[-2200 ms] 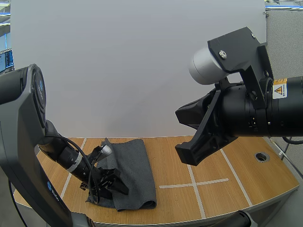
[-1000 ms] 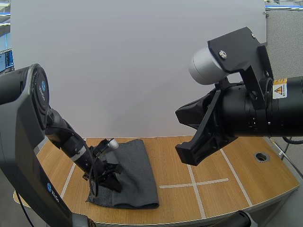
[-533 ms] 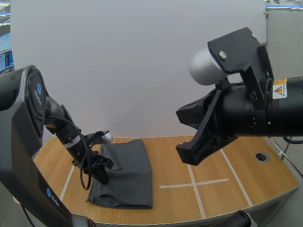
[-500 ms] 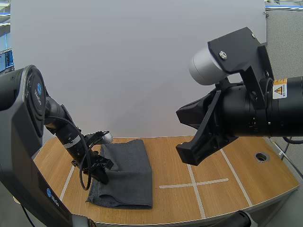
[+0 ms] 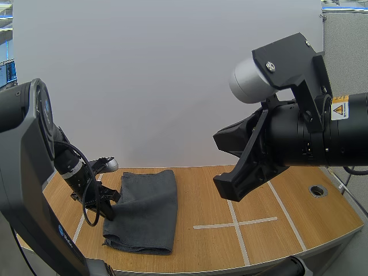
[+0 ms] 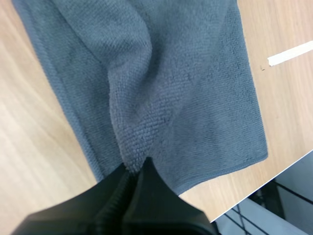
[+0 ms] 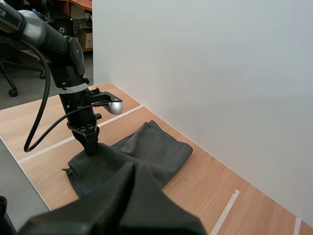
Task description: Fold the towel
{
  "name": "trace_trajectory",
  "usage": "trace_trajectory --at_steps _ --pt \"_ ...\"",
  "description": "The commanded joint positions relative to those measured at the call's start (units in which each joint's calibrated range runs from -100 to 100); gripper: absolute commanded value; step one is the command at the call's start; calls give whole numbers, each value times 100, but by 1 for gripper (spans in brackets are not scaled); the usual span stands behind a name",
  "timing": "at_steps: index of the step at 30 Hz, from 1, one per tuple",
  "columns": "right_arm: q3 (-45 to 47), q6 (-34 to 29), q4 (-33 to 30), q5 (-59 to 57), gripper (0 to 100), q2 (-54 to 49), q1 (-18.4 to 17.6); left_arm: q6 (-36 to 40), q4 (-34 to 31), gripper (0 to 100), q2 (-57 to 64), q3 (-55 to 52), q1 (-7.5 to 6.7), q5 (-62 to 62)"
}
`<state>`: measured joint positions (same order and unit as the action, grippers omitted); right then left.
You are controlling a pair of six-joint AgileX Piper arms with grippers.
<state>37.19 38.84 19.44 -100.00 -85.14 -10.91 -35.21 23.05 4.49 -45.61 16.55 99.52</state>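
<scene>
A dark grey towel [image 5: 146, 204] lies folded lengthwise on the left half of the wooden table [image 5: 218, 247]. My left gripper [image 5: 108, 214] stands at the towel's left edge, pointing down. In the left wrist view its fingers lie together, shut [image 6: 136, 169] on a raised ridge of the towel [image 6: 195, 98]. The right wrist view has the towel [image 7: 146, 152] with the left gripper [image 7: 91, 149] at its near-left edge. My right gripper [image 7: 131, 169] is shut on nothing, held high above the table. My right arm [image 5: 287, 138] hangs up close at the right.
White tape lines [image 5: 236, 221] cross the table to the right of the towel. A round cable hole [image 5: 317, 190] sits at the far right. A white panel stands behind the table. The table's front edge runs close to the towel's near end.
My left gripper has moved left and back, dragging the towel leftward with it; the cloth now lies flatter and narrower. The right arm has not moved.
</scene>
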Motion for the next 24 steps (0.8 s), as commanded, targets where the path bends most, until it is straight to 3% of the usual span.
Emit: trace_trajectory --at_steps 1,6,8,11,15,24 --pt "9 46 40 0 0 -57 -5 -82 151 0 -390 -2 7 48" --pt "9 46 40 0 0 -57 -5 -33 171 1 -532 -2 7 48" --pt "9 46 40 0 0 -57 -5 -22 158 11 -521 -2 7 48" --pt "9 46 40 0 0 -57 -5 -14 147 40 -521 -2 7 37" --pt "9 46 40 0 0 -57 -5 -14 182 100 -521 86 7 48" --pt "435 85 230 0 0 690 -5 157 465 100 -114 1423 7 48"
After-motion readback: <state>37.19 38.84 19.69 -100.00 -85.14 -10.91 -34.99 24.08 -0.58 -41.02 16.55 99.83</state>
